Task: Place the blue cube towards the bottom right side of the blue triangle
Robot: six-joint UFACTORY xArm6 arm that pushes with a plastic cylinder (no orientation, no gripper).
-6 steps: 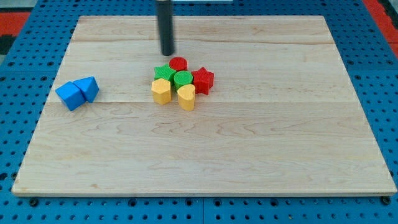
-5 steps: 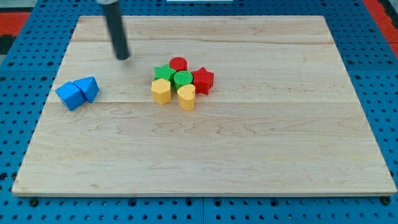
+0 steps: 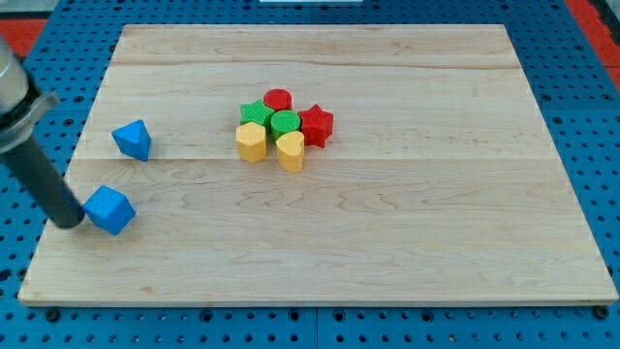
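Observation:
The blue cube lies near the board's left edge, low in the view. The blue triangle sits above it and slightly to the right, apart from it. My tip is at the cube's left side, touching or almost touching it. The rod slants up toward the view's left edge.
A tight cluster sits at mid-board: a red cylinder, a green block, a green cylinder, a red star, a yellow hexagon block and a yellow heart block. The wooden board lies on blue pegboard.
The rod swept from the top middle to the lower left. The blue cube moved down, away from the triangle. The triangle shifted slightly.

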